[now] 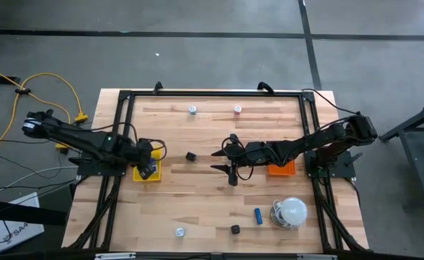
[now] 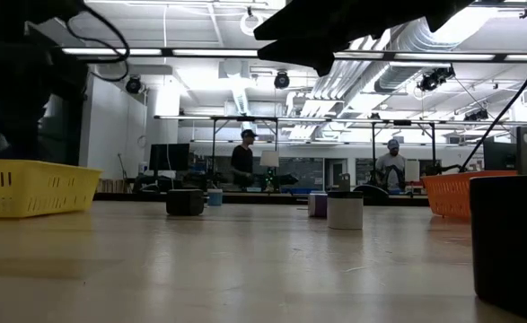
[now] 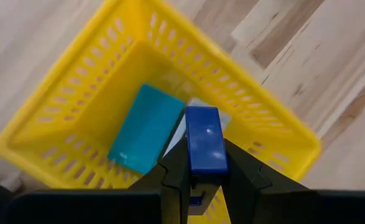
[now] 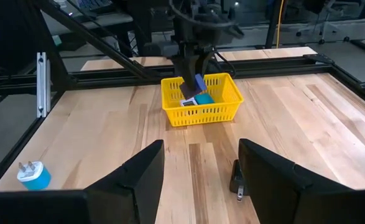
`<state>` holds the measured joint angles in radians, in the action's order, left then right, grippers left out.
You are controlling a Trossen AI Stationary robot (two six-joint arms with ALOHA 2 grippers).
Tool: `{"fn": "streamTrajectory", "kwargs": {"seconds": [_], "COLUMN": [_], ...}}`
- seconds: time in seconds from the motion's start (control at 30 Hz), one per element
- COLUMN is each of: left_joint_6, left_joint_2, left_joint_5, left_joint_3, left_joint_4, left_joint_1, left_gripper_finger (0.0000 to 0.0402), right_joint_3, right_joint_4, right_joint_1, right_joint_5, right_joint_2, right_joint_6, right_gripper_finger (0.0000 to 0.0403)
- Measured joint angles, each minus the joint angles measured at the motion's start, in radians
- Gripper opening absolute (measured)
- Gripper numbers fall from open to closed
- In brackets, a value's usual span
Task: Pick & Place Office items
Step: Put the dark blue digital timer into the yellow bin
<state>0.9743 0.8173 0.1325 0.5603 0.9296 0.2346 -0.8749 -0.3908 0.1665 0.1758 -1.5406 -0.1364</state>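
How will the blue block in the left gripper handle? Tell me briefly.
The blue block looks stiff: it juts straight from the left gripper without bending. Its flat faces suggest it would lie still, not roll, in the yellow tray below it. Its smooth, faintly shiny surface may be slippery. The right gripper waits open at mid-table.

Bright ceiling lights [image 2: 245, 90] glare; near foreground blurred, shadows soft

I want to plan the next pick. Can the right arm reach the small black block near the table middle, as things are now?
Probably yes. The right gripper hangs open, holding nothing, and the black block lies on bare wood beside it. The left gripper is over the yellow tray.
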Motion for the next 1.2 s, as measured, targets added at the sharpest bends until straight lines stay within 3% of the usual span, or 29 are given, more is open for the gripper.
{"fn": "streamTrajectory", "kwargs": {"seconds": [0.27, 1.2], "left_joint_6": [-0.022, -0.056], "left_joint_2": [0.000, 0.001], "left_joint_5": [-0.006, -0.005], "left_joint_3": [-0.020, -0.020], "left_joint_4": [-0.081, -0.084], "left_joint_1": [0.037, 0.051], "left_gripper_finger": [0.0064, 0.0081], "right_joint_3": [0.000, 0.000], "right_joint_4": [0.000, 0.000], "right_joint_1": [0.000, 0.000], "right_joint_5": [0.000, 0.000], "right_joint_2": [0.000, 0.000], "right_joint_6": [-0.003, -0.025], "right_gripper_finger": [0.0193, 0.0193]}}
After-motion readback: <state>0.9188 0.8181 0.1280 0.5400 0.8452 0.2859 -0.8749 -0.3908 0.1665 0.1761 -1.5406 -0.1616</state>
